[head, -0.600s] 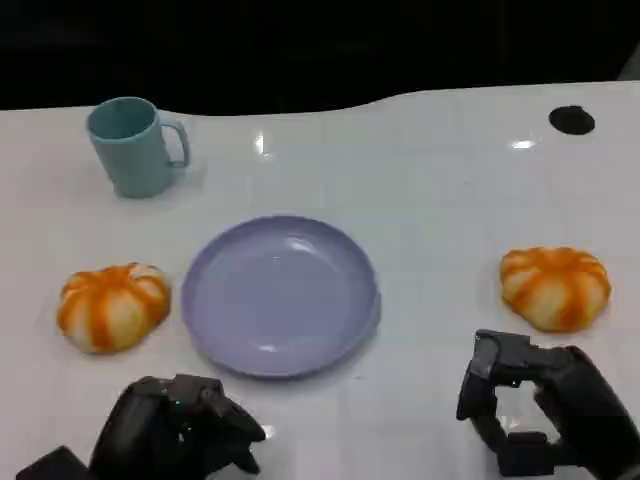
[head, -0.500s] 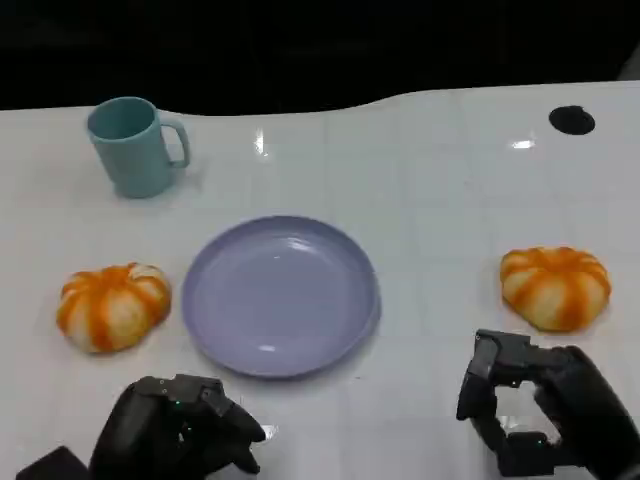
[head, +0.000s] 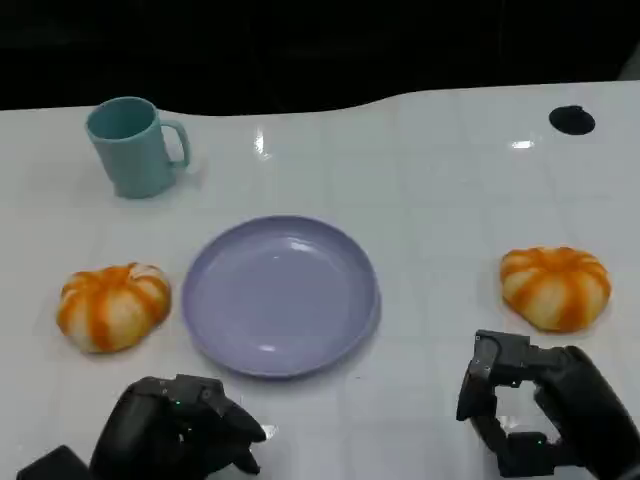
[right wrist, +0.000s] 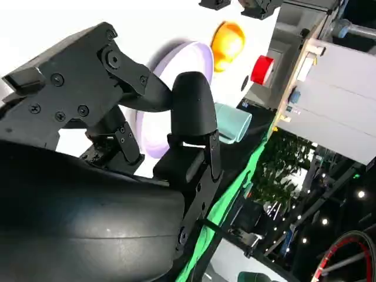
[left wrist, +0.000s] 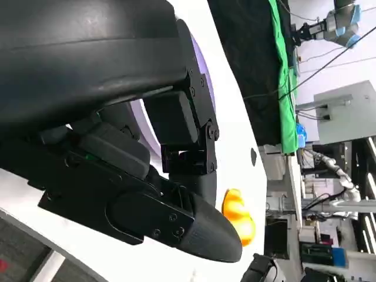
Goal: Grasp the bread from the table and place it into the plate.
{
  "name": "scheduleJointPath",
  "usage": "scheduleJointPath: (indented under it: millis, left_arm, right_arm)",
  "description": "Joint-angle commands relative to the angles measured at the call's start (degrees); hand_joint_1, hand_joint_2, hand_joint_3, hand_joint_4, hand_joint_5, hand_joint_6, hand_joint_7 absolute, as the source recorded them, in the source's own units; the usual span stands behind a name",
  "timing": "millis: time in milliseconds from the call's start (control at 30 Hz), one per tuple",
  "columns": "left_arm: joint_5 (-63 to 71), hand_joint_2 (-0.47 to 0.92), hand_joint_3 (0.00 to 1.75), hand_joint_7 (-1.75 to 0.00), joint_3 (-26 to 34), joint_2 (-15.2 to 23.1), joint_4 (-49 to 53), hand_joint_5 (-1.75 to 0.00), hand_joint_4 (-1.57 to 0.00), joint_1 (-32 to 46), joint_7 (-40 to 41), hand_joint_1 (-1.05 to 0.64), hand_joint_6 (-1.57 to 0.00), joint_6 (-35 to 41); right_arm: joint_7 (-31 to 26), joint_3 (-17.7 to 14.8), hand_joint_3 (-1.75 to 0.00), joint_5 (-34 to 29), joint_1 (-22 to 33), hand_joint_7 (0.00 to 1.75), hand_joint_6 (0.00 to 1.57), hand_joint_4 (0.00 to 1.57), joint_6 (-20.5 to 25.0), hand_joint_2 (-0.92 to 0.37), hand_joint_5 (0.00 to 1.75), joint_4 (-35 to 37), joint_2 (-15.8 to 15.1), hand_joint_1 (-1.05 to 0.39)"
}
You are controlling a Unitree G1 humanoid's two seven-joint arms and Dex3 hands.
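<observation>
Nothing of the job is done, as far as I can judge from where things lie. The round lavender plastic plate [head: 280,295] sits bare in the middle of the white bench [head: 440,180], and 2 orange-and-white striped round bread buns lie on the bench on either side of it: the left bun [head: 113,306] just beside the plate's rim, the right bun [head: 556,287] well apart from it.

The black left robot hand [head: 185,430] hangs low at the near edge of the bench, close in front of the plate and off to the near side of the left bun; its fingers look curled loosely inward and there is nothing in them. The black right robot hand [head: 535,415] is near the right bun, just short of it, with its fingers closed together and nothing between them.

So the whole sequence is left: reach a bun, close on it, lift it, carry it over the plate and let go. The right robot hand looks the better placed to start.

A teal plastic mug [head: 134,146] stands at the far left, clear of all this.

I can read no brand, label or writing on anything.
</observation>
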Motion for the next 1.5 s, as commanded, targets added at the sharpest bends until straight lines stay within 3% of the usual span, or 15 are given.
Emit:
scheduleJointPath:
  millis: [33,367,500,600,667,833,1033,1200,1367,1500]
  left_arm:
    - [-0.5,0.9,0.0,-0.59,0.2,0.7,-0.6,-0.93,-1.26,0.4,-0.1,-1.05,-1.34,0.2]
    - [-0.3,0.9,0.0,-0.58,0.2,0.7,-0.3,-0.93,-1.25,0.2,0.1,-1.05,-1.33,0.0]
    - [-0.5,0.9,0.0,-0.59,0.3,0.7,-0.3,-0.93,-1.25,0.1,-0.1,-1.05,-1.33,0.4]
    - [-0.5,0.9,0.0,-0.58,0.2,0.7,-0.1,-0.93,-1.25,-0.2,-0.1,-1.05,-1.33,0.4]
    - [-0.3,0.9,0.0,-0.58,0.2,0.6,0.1,-0.93,-1.25,-0.4,0.0,-1.05,-1.33,0.4]
    - [-0.2,0.9,0.0,-0.58,0.4,0.7,1.6,-0.93,-1.26,-1.4,-0.1,-1.05,-1.33,-0.2]
    - [0.2,0.91,0.01,-0.58,0.6,0.9,2.9,-0.93,-1.25,-2.1,0.3,-1.05,-1.33,-1.0]
    - [0.1,0.9,0.0,-0.59,0.7,1.0,3.4,-0.93,-1.25,-2.4,0.1,-1.05,-1.33,-1.0]
    - [0.3,0.91,0.0,-0.59,0.6,1.0,3.7,-0.93,-1.24,-2.5,0.3,-1.05,-1.33,-1.2]
    - [0.0,0.91,0.0,-0.59,0.5,0.9,3.3,-0.93,-1.24,-2.2,-0.1,-1.05,-1.33,-1.1]
  right_arm:
    - [-0.2,-0.8,-1.21,0.2,-0.2,1.44,0.81,0.86,-0.5,-0.46,1.74,0.1,-0.7,-0.16]
    - [-0.3,-1.1,-1.15,0.4,-0.4,1.37,0.82,0.84,-0.5,-0.49,1.68,0.5,-0.6,-0.16]
    - [-0.6,-1.5,-0.74,1.5,0.1,1.1,0.82,0.81,2.4,-0.7,1.52,-1.3,0.0,-0.17]
    - [-0.6,-2.0,-0.54,2.3,-0.8,0.98,0.77,0.72,1.2,-0.79,1.41,-0.6,0.2,-0.15]
    - [-1.4,-2.6,-0.44,1.4,-1.6,0.9,0.74,0.68,0.2,-0.83,1.35,0.0,0.3,-0.14]
    - [-5.0,-4.2,-0.24,-2.7,-3.9,0.51,0.77,0.64,-1.1,-0.9,1.02,1.1,-0.3,-0.19]
    - [-12.0,-6.1,-0.2,-15.0,-6.1,0.21,0.69,0.49,0.9,-0.9,0.78,-1.3,-3.4,-0.29]
    - [-16.3,-6.7,-0.17,-22.6,-7.9,0.06,0.61,0.37,2.2,-0.86,0.63,-3.7,-6.5,-0.28]
    - [-18.7,-6.3,-0.12,-32.1,-8.1,0.02,0.56,0.23,8.8,-0.85,0.56,-8.3,-10.1,-0.36]
    - [-17.4,-5.5,-0.04,-42.3,-7.3,0.0,0.44,0.05,18.9,-0.89,0.6,-15.1,-13.1,-0.44]
